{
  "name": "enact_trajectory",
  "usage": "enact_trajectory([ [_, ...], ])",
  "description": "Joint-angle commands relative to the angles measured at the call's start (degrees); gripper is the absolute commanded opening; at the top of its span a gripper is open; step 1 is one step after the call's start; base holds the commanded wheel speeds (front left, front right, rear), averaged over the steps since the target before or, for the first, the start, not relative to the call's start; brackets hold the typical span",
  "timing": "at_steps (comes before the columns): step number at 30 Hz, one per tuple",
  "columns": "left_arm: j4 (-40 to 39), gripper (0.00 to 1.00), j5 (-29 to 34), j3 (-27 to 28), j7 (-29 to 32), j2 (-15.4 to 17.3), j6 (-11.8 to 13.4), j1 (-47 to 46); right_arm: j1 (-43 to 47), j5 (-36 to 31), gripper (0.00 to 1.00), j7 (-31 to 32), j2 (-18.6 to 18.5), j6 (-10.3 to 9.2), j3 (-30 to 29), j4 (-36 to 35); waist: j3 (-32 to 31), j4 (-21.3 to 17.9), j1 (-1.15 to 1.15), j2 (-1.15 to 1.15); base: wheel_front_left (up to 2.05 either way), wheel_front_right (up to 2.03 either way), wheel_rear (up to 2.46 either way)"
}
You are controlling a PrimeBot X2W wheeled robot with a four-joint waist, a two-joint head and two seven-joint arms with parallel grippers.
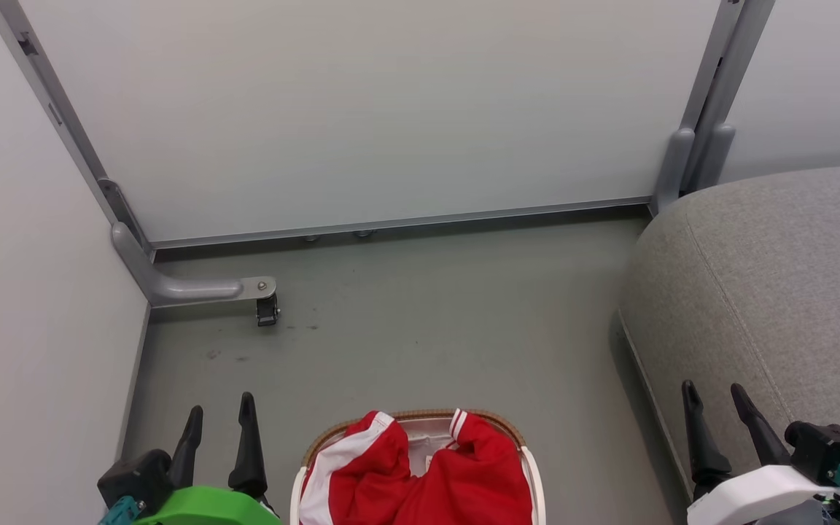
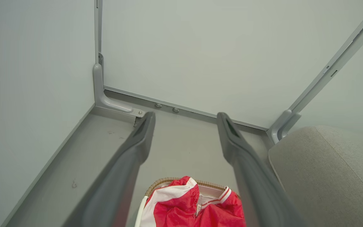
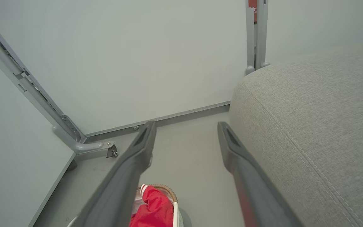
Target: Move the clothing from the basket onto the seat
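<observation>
At the bottom of the head view, the left hand [image 1: 221, 405] sits at lower left and the right hand [image 1: 713, 386] at lower right. Both have their fingers spread wide and hold nothing. Between them, at bottom centre, the clothing [image 1: 420, 477] lies heaped in the basket [image 1: 502, 424], red folds with white trim rising to the woven rim; none of it is on the seat [image 1: 777, 292] yet.

The first risk is in the pick. The pale liner [image 1: 426, 442] shows just behind the red folds, so a deep pinch could probably gather liner along with garment and drag or tip the light basket. The fabric looks thin and glossy, and a shallow pinch may let it slide out mid-lift. Because the pieces are bunched together, lifting one could pull another over the rim onto the floor [image 1: 427, 328].

Farther up, on the right of the frame, the seat stands apart from the basket with bare floor between. A trailing sleeve could brush that floor, and a piece dropped near the rounded corner may slip off. The right hand already hovers by the seat's near edge, so a low swing could clip its side.

The wall panels [image 1: 391, 109] and caster bracket [image 1: 201, 290] at the top and left close in the space for wide arm sweeps.
</observation>
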Motion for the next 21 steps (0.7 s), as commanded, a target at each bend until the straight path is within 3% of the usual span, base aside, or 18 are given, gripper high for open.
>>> enact_trajectory([
  [1,-0.1,1.0,1.4,-0.1,-0.6,0.4,0.3,0.6,0.5,-1.3,1.0,-0.5,-0.4,0.02,0.1,-0.4,-0.1,0.0,0.0,0.0,0.0,0.0,0.0],
  [21,2.3,1.0,8.2,-1.3,-2.9,0.5,1.0,1.2,1.3,-10.9,1.0,-2.9,-0.5,0.02,0.4,-0.8,-1.1,-0.1,0.0,0.0,0.0,0.0,0.0],
])
